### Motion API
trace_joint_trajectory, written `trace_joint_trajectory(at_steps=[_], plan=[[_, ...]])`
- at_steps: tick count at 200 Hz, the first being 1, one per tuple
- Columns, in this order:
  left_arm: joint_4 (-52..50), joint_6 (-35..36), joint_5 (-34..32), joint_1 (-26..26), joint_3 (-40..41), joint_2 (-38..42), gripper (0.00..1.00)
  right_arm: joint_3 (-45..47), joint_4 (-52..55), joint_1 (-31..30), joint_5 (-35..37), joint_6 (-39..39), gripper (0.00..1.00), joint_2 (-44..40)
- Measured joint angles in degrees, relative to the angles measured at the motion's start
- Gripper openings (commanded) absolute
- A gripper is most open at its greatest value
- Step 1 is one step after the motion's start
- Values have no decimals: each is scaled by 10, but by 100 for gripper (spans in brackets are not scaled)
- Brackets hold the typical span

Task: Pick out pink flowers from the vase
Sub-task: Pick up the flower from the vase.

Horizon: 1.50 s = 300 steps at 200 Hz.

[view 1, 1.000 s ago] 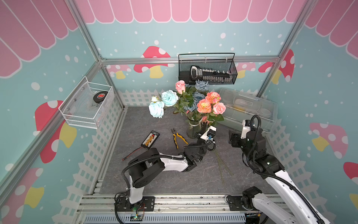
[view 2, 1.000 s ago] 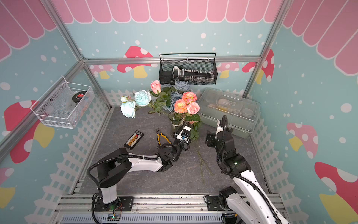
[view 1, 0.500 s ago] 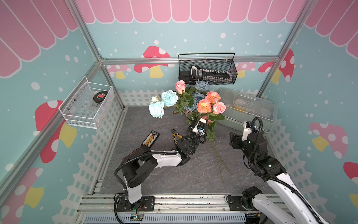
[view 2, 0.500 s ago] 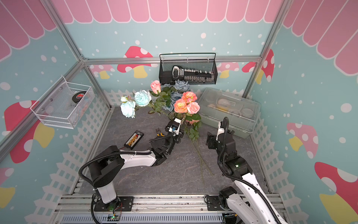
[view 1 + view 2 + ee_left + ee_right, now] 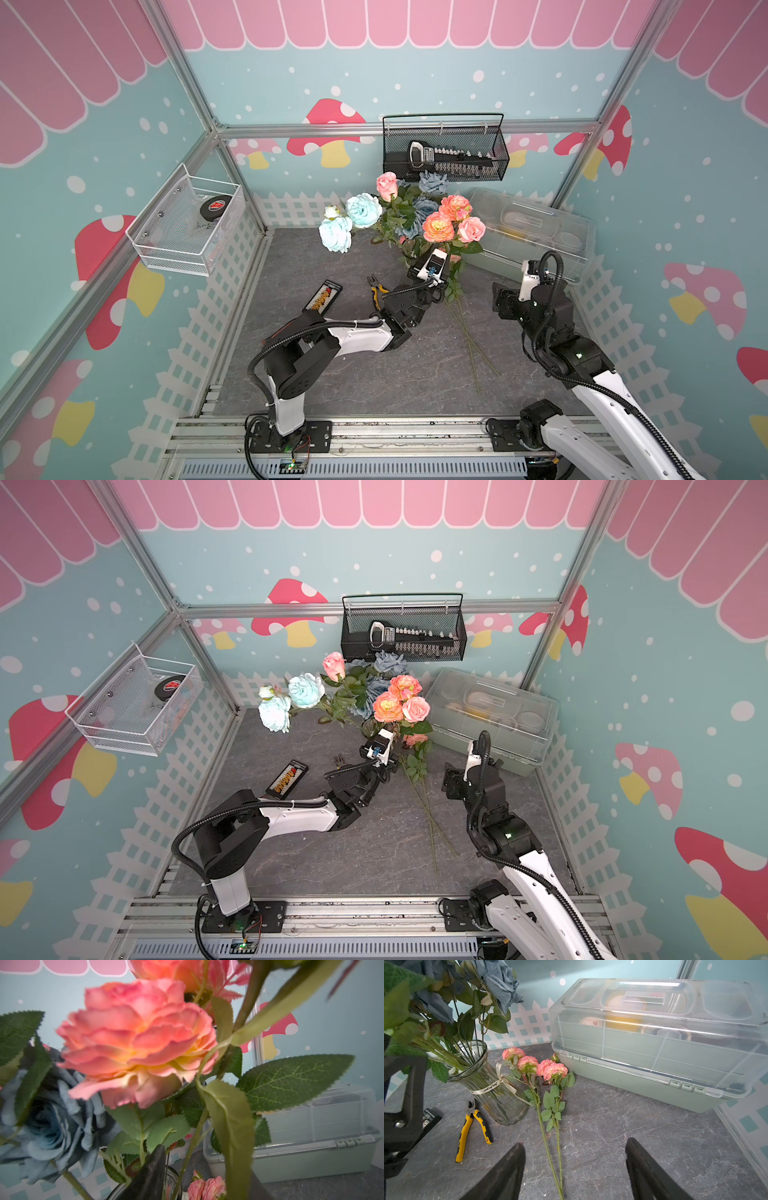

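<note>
Left gripper spread among stems of pink flowers above the vase; closing there risked catching blue roses and tipping it; right gripper gaped empty.

The front of the tabletop between the two arms is seen bare, and a gripper could be passed there freely. Farther back the way is blocked by the vase, above whose rim leafy stems and blooms are spread wide. The left gripper is hemmed in among them at the neck, jaws apart. Just beside the vase, two pink flowers are laid lengthwise on the tabletop, in front of the spread jaws of the right gripper. The right rear is closed off by the plastic box, and only a narrow lane is found between it and the flowers. The vase's other side is cluttered by pliers and a flat black device.
</note>
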<state>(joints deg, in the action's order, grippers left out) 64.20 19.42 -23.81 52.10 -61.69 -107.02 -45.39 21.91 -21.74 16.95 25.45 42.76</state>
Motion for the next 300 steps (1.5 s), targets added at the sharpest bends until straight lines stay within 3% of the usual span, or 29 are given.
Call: trace_joint_trajectory(at_steps=[38,78,104,121,154,185,238,300], plan=[[-12,-14,9,-14,-11,-12,29,0,0,0,1,-2,75,-5],[-23,-22,20,-14,-21,-16,29,0,0,0,1,-3,75,-5],[-28,-25,23,-15,-41,-29,37,0,0,0,1,-3,75,-5],[-33,-27,26,-15,-51,-37,27,0,0,0,1,-4,75,-5],[-41,-30,29,-15,-52,-38,23,0,0,0,1,-4,75,-5],[-58,-27,28,-15,-52,-32,11,0,0,0,1,-4,75,-5],[-76,-11,21,-21,-52,-20,0,0,2,0,1,-4,75,-11],[-146,-10,38,-21,-57,32,0,4,8,0,1,-3,75,-21]])
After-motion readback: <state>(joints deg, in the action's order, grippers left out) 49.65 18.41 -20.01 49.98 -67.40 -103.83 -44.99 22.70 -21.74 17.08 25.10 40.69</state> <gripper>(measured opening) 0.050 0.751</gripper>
